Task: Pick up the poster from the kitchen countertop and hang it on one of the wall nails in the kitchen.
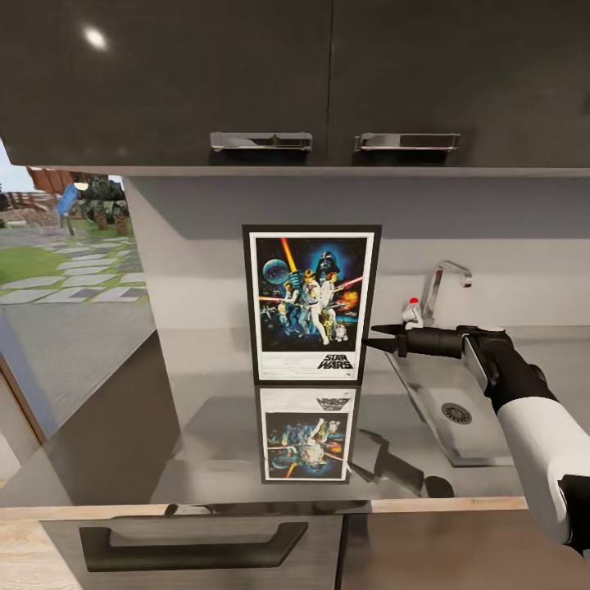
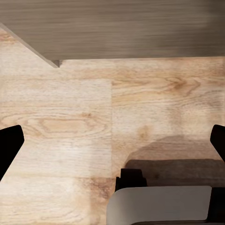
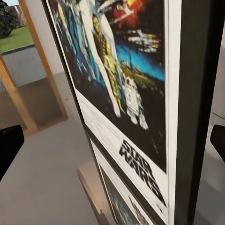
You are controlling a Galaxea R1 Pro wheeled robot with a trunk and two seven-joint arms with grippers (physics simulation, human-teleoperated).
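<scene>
Left of poster (image 1: pixel 311 305): bare countertop (image 1: pixel 123 426), open.
Right of poster: tap (image 1: pixel 442 283) and sink (image 1: pixel 447 393) crowd in.
Above poster: cabinets (image 1: pixel 295 82) overhang.

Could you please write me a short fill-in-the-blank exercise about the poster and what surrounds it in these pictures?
1. The poster stands ____ on the kitchen countertop.
2. The right pincer reaches toward the poster's ____ edge, seen from the head view.
3. The sink and tap lie on the poster's ____ side in the head view.
4. The left pincer points down at a ____ floor.

Missing words: upright; right; right; wooden
</scene>
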